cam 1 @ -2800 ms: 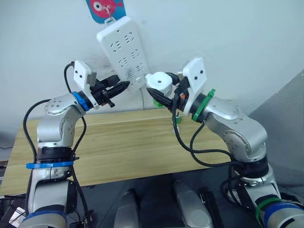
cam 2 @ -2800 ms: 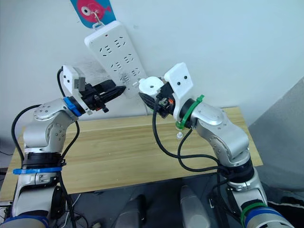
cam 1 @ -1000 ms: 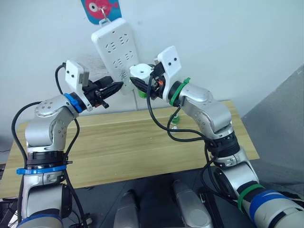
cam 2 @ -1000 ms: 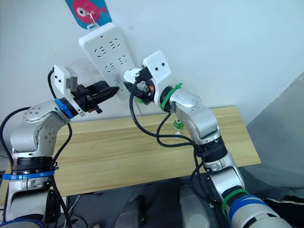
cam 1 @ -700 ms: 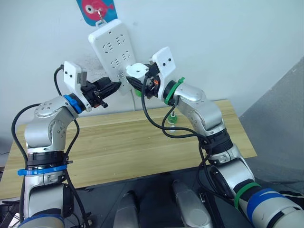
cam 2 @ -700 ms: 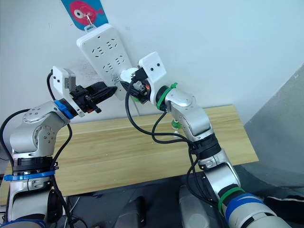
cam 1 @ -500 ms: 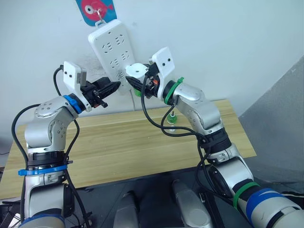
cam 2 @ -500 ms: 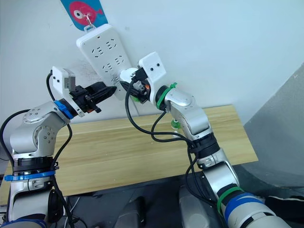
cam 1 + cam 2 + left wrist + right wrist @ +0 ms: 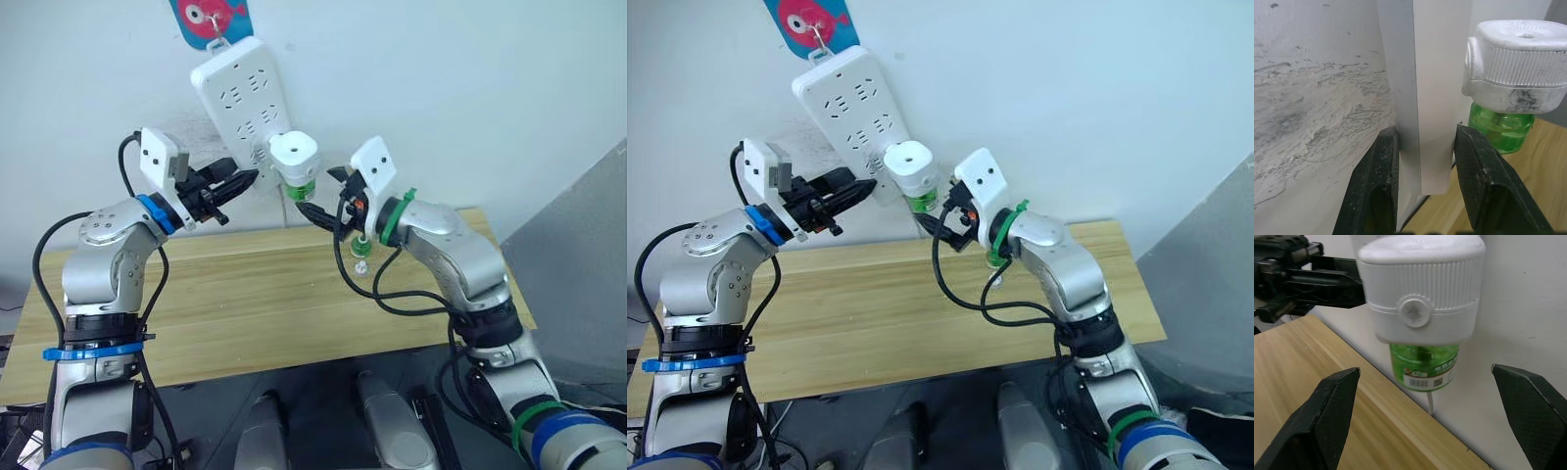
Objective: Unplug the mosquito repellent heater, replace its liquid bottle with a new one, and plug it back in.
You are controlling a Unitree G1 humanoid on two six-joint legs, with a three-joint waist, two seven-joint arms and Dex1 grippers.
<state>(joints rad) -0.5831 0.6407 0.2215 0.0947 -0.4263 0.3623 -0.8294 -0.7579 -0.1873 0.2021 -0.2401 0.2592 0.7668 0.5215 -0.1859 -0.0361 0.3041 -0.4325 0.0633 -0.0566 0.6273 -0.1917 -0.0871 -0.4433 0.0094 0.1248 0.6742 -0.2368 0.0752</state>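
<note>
The white mosquito repellent heater (image 9: 293,156) sits plugged into the lower end of the white power strip (image 9: 242,96) hanging on the wall. Its green liquid bottle (image 9: 299,188) hangs under it. My left gripper (image 9: 1425,139) is shut on the strip's lower edge, one finger on each side, just left of the heater (image 9: 1518,61). My right gripper (image 9: 326,196) is open, a short way to the right of the heater and below it, touching nothing. In the right wrist view the heater (image 9: 1420,289) and its bottle (image 9: 1422,364) stand between the wide-apart fingers (image 9: 1334,396).
A wooden table (image 9: 245,294) stands against the white wall below the strip. Another small green bottle (image 9: 361,245) stands on it near the back, partly hidden behind my right forearm. A pink and blue hook (image 9: 209,18) holds the strip.
My right gripper has let go of the heater and drawn back down and to the right. The heater now stays in the strip by itself. The left gripper still holds the strip.
</note>
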